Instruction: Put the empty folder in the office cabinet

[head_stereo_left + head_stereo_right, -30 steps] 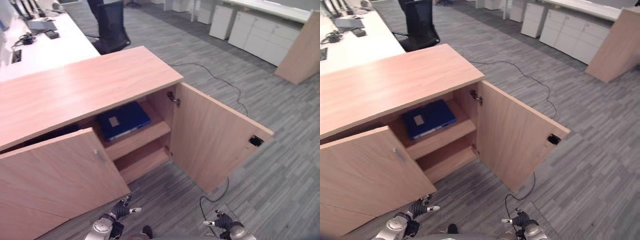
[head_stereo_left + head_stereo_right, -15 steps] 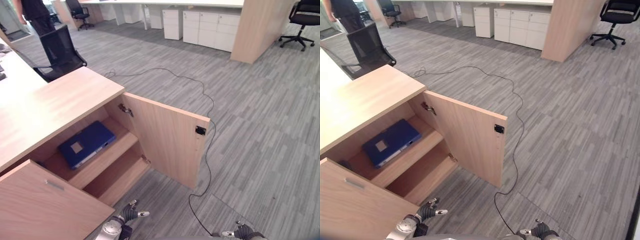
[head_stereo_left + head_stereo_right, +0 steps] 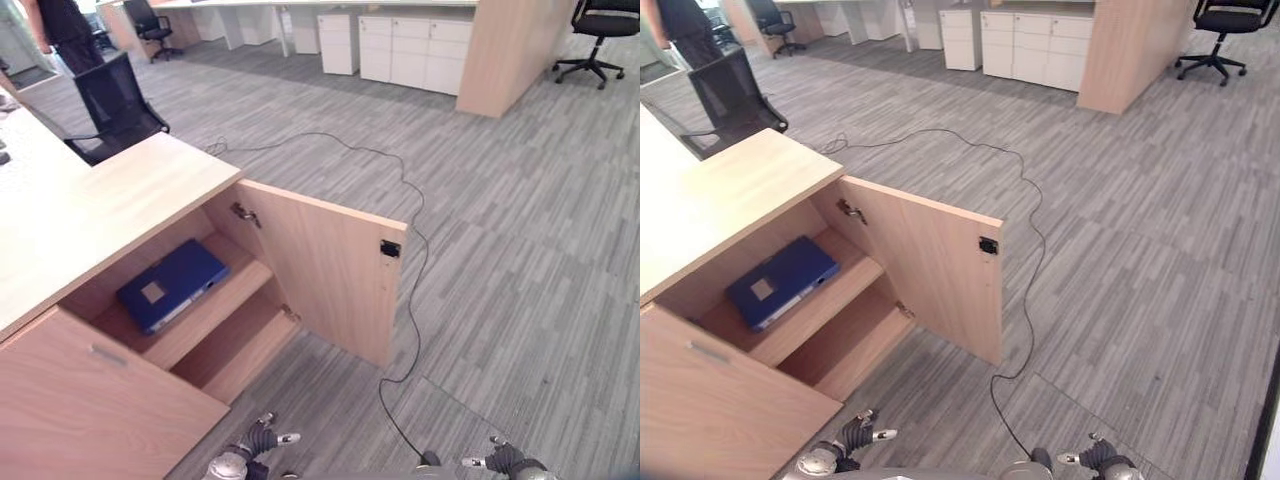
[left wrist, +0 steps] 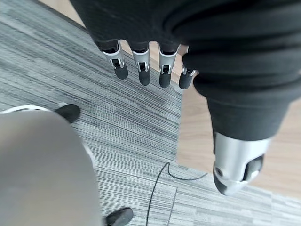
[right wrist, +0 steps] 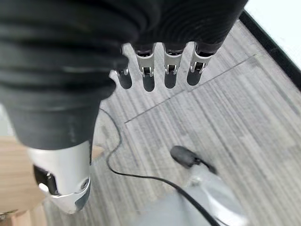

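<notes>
The flat blue plastic folder (image 3: 172, 285) lies on the upper shelf of the light wooden office cabinet (image 3: 120, 200), its long axis slanting toward the open right door (image 3: 330, 265). My left hand (image 3: 262, 438) is nearer it, low by the floor; my right hand (image 3: 505, 458) hangs well apart. Both hands' fingers (image 4: 141, 70) are straight and empty.

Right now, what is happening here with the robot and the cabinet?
The blue folder lies flat on the upper shelf of the wooden cabinet, whose right door stands wide open. The robot holds nothing: its left hand and right hand hang low over the grey floor, fingers relaxed and empty. The folder appears to be placed already. A person stands far behind a black chair.
</notes>
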You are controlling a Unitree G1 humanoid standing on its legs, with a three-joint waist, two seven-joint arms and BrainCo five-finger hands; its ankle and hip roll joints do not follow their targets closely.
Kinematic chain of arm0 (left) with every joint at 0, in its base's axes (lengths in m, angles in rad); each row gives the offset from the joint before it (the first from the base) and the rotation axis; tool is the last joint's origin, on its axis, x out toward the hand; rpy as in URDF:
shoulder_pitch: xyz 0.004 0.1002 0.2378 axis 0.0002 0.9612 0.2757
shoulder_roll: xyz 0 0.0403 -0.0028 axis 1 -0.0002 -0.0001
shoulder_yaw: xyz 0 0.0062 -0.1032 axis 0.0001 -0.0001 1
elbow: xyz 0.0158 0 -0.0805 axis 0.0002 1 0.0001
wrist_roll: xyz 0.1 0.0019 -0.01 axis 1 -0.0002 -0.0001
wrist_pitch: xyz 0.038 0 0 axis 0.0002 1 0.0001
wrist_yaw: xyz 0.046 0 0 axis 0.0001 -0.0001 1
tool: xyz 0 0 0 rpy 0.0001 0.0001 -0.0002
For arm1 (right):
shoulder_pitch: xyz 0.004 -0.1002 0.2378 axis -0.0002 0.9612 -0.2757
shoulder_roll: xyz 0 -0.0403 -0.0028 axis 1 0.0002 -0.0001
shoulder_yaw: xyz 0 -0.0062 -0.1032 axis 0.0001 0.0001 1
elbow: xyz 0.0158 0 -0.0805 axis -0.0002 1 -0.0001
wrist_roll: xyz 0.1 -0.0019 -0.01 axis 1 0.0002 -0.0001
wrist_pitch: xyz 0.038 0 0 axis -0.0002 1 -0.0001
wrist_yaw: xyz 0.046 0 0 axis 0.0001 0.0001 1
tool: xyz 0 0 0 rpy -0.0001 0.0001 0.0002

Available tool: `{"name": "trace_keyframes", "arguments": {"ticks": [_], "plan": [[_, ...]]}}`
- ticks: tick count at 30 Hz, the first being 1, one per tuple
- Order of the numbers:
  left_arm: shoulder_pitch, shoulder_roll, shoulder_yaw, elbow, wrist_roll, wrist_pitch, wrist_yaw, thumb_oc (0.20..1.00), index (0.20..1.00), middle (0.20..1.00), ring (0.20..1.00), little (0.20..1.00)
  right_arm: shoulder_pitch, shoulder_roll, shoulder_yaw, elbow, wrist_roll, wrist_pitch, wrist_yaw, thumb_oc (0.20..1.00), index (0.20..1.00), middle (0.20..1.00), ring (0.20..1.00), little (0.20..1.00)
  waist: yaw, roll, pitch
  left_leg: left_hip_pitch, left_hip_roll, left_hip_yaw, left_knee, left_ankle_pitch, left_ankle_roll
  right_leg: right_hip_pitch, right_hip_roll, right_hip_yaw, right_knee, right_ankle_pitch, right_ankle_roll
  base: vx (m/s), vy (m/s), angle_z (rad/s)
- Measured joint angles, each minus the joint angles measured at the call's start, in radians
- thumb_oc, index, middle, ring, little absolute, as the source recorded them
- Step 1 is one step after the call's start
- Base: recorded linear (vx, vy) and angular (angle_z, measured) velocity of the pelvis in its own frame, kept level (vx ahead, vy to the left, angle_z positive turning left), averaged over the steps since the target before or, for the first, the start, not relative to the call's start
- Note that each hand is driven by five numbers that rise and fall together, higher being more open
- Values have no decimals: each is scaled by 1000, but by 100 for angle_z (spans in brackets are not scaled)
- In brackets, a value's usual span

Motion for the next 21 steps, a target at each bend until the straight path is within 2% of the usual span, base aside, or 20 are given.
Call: {"name": "trace_keyframes", "arguments": {"ticks": [4,5,9,11,13,17,21], "plan": [[39,63,6,-2,0,1,-1,1000,1000,1000,1000,1000,-50,-16,-2,-13,36,4,2,1000,1000,1000,1000,1000,16,-19,-21,33,-14,-6,-51,31,3,17,-6,-11,0,-2,2,58,49,13],[42,78,31,-12,0,1,0,1000,1000,1000,1000,1000,-106,-54,-17,-42,39,4,-3,1000,1000,1000,1000,1000,28,-25,-38,37,-18,-25,-56,51,-7,27,-10,-29,0,-1,2,26,30,29],[54,105,37,-36,-2,-1,-4,1000,1000,1000,1000,1000,-269,-109,-44,-45,79,-1,-21,1000,1000,1000,1000,1000,61,-45,-54,42,-19,-60,-52,56,-14,56,-10,-63,-1,-8,4,35,42,26],[57,101,33,-51,-10,-2,-6,1000,1000,1000,1000,1000,-363,-131,-41,-45,86,-6,-31,1000,1000,1000,1000,1000,96,-45,-55,39,-19,-67,-50,57,-15,62,-10,-70,-1,-11,6,34,50,16],[57,101,27,-50,-11,-1,-7,1000,1000,1000,1000,1000,-411,-136,-30,-47,109,-4,-36,1000,1000,1000,1000,1000,93,-44,-56,30,-19,-77,-55,53,-10,63,-11,-81,-1,-19,11,15,16,18],[65,100,16,-50,-19,-2,-8,1000,1000,1000,1000,1000,-474,-134,-29,-41,118,-7,-37,1000,1000,1000,1000,1000,117,-41,-58,17,-20,-93,-52,57,-11,64,-11,-96,-1,-20,10,13,34,12],[78,99,-2,-51,-20,-2,-13,1000,1000,1000,1000,1000,-557,-141,-31,-37,169,-2,-51,1000,1000,1000,1000,1000,115,-38,-59,15,-21,-112,-50,66,-17,66,-11,-111,-1,-20,10,-2,22,9]]}}
